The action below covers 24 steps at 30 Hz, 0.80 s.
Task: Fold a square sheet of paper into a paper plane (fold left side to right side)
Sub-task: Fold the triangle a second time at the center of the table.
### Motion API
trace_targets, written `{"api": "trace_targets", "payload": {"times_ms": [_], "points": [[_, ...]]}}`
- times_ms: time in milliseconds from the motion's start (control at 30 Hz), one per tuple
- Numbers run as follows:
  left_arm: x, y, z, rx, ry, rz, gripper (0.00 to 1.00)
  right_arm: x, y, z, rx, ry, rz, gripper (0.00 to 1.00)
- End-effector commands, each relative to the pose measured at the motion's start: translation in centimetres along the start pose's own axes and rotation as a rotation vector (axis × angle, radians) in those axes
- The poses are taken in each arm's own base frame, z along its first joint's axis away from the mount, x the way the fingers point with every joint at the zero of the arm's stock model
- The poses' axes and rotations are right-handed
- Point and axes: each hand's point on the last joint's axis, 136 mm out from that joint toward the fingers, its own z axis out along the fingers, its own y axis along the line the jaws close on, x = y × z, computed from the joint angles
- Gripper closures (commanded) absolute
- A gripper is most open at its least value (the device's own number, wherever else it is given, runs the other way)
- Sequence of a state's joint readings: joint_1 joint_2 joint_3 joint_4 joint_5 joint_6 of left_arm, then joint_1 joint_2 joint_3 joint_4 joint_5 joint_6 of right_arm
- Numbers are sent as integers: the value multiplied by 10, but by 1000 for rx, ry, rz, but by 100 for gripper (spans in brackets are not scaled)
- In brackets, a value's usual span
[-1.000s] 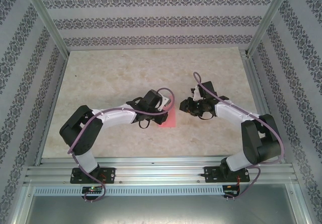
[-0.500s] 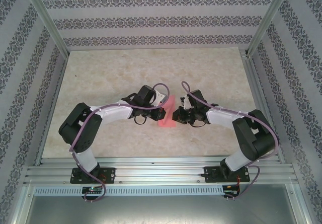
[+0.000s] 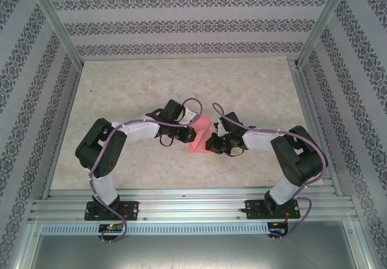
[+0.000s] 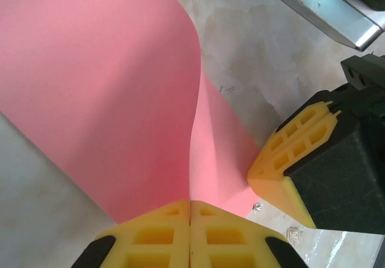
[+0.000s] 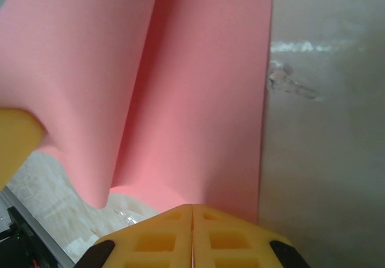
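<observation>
Moved: my arms have swung inward, and the square sheet of paper (image 3: 202, 137), already partly lifted a second ago, is bowed upward.
Left end effector (image 4: 190, 203): clenched on the sheet's left side.
Right end effector (image 5: 192, 206): clenched on its right side.
Sheet: middle of the worktop (image 3: 121, 87), between both end effectors, partly lifted.
</observation>
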<state>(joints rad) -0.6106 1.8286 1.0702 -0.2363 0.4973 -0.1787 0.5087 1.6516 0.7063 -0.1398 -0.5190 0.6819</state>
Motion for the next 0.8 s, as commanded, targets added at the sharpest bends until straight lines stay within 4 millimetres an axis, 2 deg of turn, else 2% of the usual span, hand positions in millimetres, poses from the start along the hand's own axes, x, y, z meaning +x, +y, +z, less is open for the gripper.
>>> {"api": "trace_targets", "payload": {"times_ms": [0, 233, 767], "points": [[-6, 5, -3, 9, 2, 29, 92, 3, -8, 3, 50, 10, -10, 92], [-3, 11, 2, 14, 28, 29, 89, 8, -15, 7, 96, 41, -18, 92], [-7, 20, 8, 10, 33, 19, 85, 9, -16, 7, 130, 58, -39, 92]]}}
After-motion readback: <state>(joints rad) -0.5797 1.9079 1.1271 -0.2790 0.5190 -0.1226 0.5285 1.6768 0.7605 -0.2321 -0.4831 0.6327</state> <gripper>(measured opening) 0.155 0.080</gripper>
